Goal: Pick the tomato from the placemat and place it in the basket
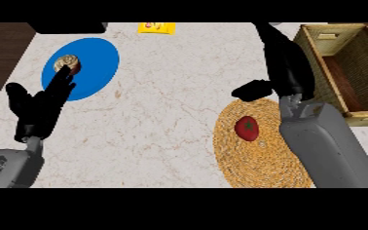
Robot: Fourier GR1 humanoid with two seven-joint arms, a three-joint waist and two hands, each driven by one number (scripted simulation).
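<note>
A red tomato (247, 128) with a green stalk lies on the round woven straw placemat (260, 163) at the lower right. My right hand (287, 66) is above and beyond it, fingers stretched away toward the far edge and thumb (249, 90) sticking out left just above the mat; it is open and holds nothing. The wooden basket (339, 58) stands at the right edge, beside that hand. My left hand (39, 105) rests open at the left, fingers up, their tips over the rim of a blue plate.
A blue plate (90, 66) at the upper left carries a small brown round item (67, 63). A yellow packet (156, 27) lies at the far edge. A dark object (68, 27) sits at the top left. Dark wood (13, 44) borders the marble counter on the left.
</note>
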